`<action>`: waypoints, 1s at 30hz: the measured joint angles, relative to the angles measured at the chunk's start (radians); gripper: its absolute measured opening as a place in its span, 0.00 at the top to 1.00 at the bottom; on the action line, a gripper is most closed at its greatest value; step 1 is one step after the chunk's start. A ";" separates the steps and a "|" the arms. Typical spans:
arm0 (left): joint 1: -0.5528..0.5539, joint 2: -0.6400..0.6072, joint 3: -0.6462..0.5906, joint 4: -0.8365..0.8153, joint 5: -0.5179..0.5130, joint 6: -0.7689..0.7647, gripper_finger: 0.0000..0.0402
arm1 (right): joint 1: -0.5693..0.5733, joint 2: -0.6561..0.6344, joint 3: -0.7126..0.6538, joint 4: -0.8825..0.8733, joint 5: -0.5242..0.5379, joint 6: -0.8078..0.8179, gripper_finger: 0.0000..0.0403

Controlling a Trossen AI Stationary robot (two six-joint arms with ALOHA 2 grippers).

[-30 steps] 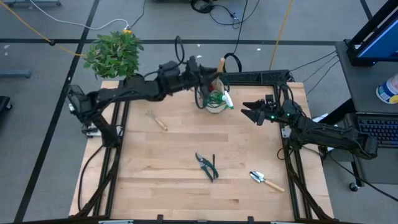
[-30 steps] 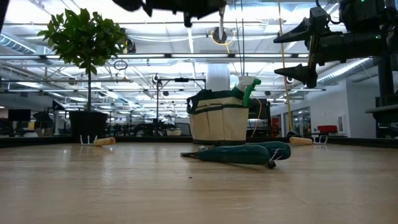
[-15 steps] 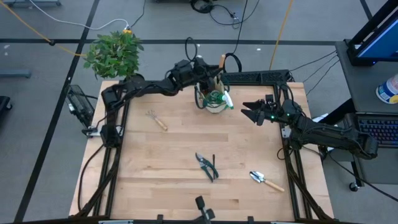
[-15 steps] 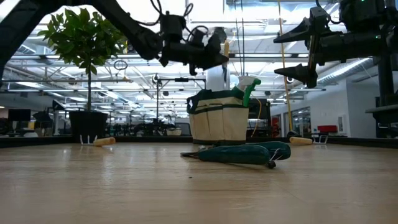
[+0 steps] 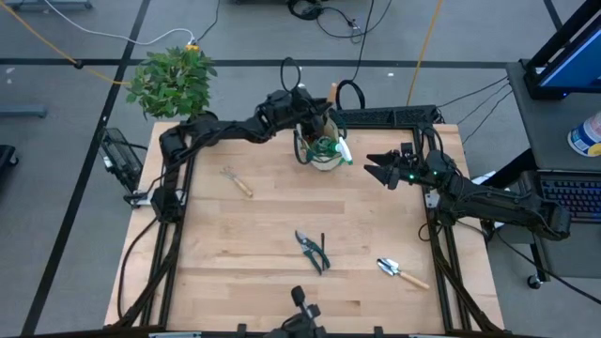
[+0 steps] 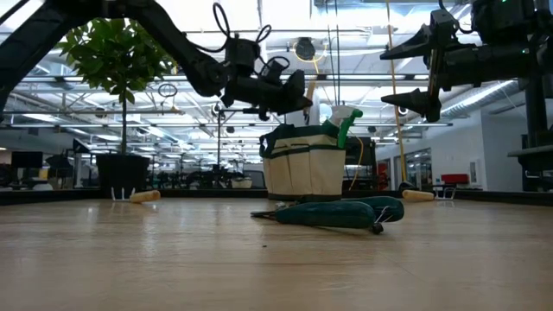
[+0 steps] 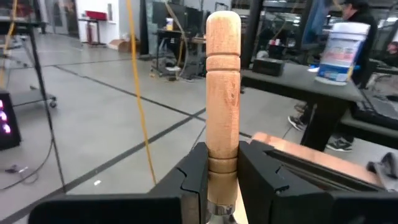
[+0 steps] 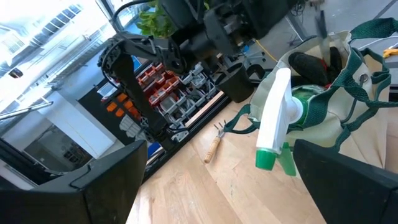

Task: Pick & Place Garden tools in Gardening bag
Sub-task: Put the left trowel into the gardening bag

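- The left gripper [image 5: 315,111] hangs over the mouth of the gardening bag [image 5: 322,150] at the table's far edge, its two dark fingers [image 7: 194,177] clamped on the wooden handle [image 7: 222,87] of a garden tool (the metal end is hidden below the fingers, so which tool it is cannot be told).
- In the low view the left gripper [image 6: 285,93] sits above and a little to the side of the gardening bag [image 6: 302,168], not touching its rim.
- The green spray bottle [image 5: 336,150] with its white trigger stands in the bag, head poking over the rim; something dark lies inside beside it (seen in the right wrist view, too unclear to name).
- The right gripper [image 5: 378,169] hovers above the table just right of the bag, jaws spread wide and holding nothing.
- Out on the wooden table [image 5: 263,282]: a small fork [image 5: 237,180] with a wooden handle lies left of the bag, the pruning shears [image 5: 313,250] lie near the middle toward the front, and a trowel [image 5: 400,272] lies at the front right, all well apart from one another.
- The potted plant [image 5: 174,80] stands at the table's far left corner.
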 joint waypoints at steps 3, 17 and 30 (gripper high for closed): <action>0.003 0.005 0.000 -0.019 -0.007 -0.009 0.84 | 0.000 0.000 0.000 0.000 0.000 0.000 0.02; -0.027 0.014 0.000 0.008 -0.160 -0.002 0.84 | 0.000 0.000 0.000 0.000 0.000 0.000 0.02; -0.064 0.014 0.000 0.003 -0.227 0.018 0.84 | 0.000 0.000 0.000 0.000 0.000 0.000 0.02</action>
